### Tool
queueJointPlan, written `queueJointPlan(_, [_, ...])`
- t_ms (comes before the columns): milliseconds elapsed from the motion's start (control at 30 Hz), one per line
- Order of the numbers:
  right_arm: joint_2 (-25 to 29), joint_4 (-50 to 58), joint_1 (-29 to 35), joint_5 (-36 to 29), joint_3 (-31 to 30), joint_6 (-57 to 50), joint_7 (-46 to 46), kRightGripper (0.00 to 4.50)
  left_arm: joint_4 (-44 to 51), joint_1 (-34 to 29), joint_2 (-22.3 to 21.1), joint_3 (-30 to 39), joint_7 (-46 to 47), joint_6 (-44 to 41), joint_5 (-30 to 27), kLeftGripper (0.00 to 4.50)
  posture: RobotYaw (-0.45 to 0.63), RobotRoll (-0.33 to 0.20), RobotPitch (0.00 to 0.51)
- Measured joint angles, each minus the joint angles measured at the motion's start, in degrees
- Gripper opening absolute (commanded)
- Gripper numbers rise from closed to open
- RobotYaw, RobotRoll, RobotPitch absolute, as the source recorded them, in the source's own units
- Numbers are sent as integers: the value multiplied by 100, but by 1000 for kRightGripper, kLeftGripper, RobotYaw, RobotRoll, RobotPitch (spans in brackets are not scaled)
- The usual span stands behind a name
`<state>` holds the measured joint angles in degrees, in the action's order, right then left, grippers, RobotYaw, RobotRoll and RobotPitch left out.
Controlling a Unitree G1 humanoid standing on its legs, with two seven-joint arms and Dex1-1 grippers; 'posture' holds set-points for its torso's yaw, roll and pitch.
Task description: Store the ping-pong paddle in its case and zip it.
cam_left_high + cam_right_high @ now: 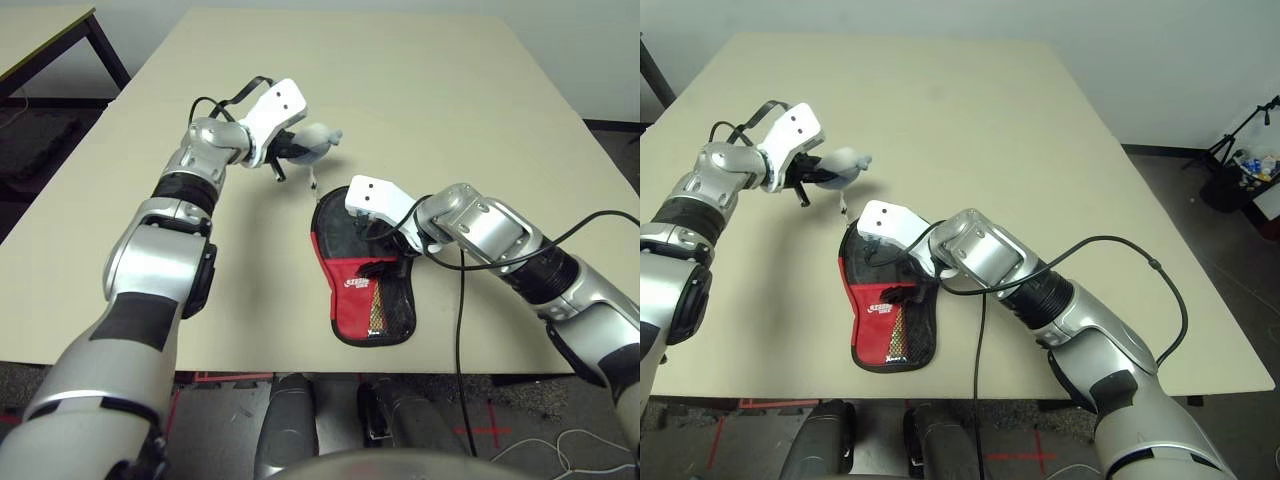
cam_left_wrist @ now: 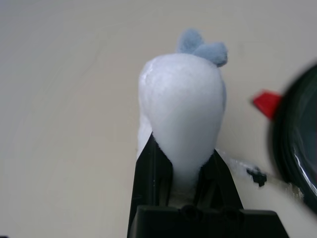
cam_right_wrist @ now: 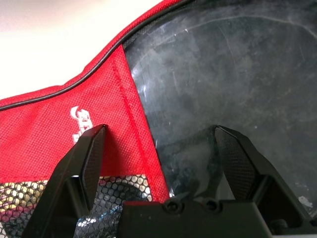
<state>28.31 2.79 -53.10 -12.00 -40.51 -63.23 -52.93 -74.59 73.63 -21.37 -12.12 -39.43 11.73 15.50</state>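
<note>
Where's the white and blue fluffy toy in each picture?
Left eye view: above the middle, left gripper pinching it.
Right eye view: upper left.
Left wrist view: middle, between the fingers.
Right wrist view: not in it.
Shared landmark: the flat black and red zip case, in all four.

Case [image 1: 351,305]: red panel with white lettering, black rim, smoky dark clear window, and black honeycomb mesh with gold showing through. Plush [image 2: 184,99]: white body, pale blue tip. Tabletop [image 1: 250,230]: plain beige. Arms [image 1: 1095,345]: silver with black bands; white wrist covers [image 1: 275,112] with black dots. Cable [image 1: 1090,240]: black. Floor [image 1: 215,420]: grey with red lines.
</note>
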Motion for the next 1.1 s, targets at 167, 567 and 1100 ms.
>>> queueJointPlan(167, [-162,-70,-32,96,40,59,-24,4500,-162,184,567,-47,868,4,260,354,87,0,193])
queueJointPlan(567, [-442,-25,-45,140,258,-92,71,4500,-269,131,1691,-91,1147,123,470,339,12,0,199])
queueJointPlan(1100, [-538,-195,-69,128,442,-120,95,4500,-230,-198,1737,174,38,239,230,1103,50,0,166])
